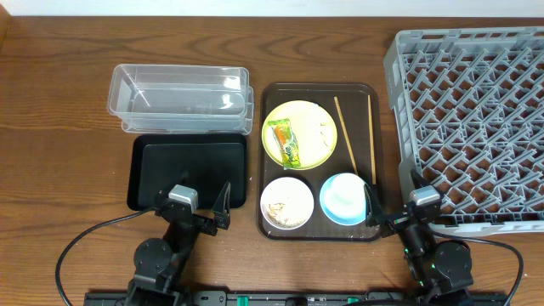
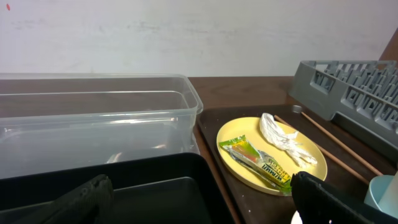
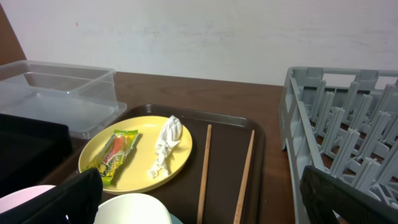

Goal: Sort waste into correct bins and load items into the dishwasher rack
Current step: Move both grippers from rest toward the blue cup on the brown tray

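Far left sat the clear tub (image 1: 127,85), with the black tray (image 1: 189,174) butted up against its near side. My guess is both bins were parked there so my left gripper (image 1: 189,204) could reach them without stretching. It hovered over the near edge of the black tray, jaws spread wide, nothing in them.

In the middle was the brown serving tray (image 1: 358,102), and everything that needed sorting sat on it. In the far-left corner was the yellow-green plate (image 1: 302,113), carrying the snack wrapper (image 1: 286,143) with a twist of crumpled paper (image 2: 283,140) beside it. At near left was the white bowl (image 1: 266,204) with rice scraps (image 1: 287,206) inside. Just right of that was the light blue bowl (image 1: 344,198), and something white was in it. The two chopsticks (image 1: 345,132) lay lengthwise on the far-right part of the tray, side by side but apart.

My right gripper (image 1: 421,208) hung at the near edge where the tray met the dishwasher rack (image 1: 476,110), jaws wide too, and empty. The rack filled the right side with nothing loaded. It was probably put there so that arm does the loading. I reckon nothing had been sorted yet.
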Robot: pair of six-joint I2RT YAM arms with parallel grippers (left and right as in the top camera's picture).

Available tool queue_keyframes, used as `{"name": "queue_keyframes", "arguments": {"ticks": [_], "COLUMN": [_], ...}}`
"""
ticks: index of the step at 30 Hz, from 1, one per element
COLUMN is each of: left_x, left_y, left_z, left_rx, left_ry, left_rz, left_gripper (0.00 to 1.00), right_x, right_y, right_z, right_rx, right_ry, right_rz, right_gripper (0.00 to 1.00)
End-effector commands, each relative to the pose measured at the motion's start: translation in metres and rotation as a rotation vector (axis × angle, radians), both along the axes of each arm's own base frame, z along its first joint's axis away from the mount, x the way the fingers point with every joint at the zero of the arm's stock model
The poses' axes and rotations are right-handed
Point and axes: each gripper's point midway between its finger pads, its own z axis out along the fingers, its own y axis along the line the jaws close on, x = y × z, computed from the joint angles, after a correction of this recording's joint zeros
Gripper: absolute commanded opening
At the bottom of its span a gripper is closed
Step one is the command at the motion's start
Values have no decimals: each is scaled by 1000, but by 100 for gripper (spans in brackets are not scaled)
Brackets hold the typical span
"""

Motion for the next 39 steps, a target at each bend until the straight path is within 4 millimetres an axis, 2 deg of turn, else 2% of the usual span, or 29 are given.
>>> {"name": "queue_keyframes", "arguments": {"ticks": [1, 19, 23, 34, 36, 39], "left_x": [-1, -1, 1, 1, 1, 2], "left_y": [0, 0, 1, 0, 0, 0], "left_z": [-15, -15, -4, -3, 0, 17], "left_rx": [23, 23, 12, -17, -20, -36], "left_ry": [39, 39, -6, 1, -13, -77], "left_rz": [-6, -5, 3, 4, 4, 3], "left_gripper": [93, 93, 93, 93, 93, 93], "right_x": [1, 1, 1, 1, 1, 1], "right_y": [-3, -3, -3, -3, -3, -3], "right_z": [-1, -1, -1, -1, -1, -1], "right_rx": [13, 13, 12, 72, 106, 151], "right_ry": [3, 3, 3, 24, 36, 50], "right_rz": [-12, -12, -12, -15, -17, -21], "right_gripper": [99, 99, 99, 99, 99, 99]}}
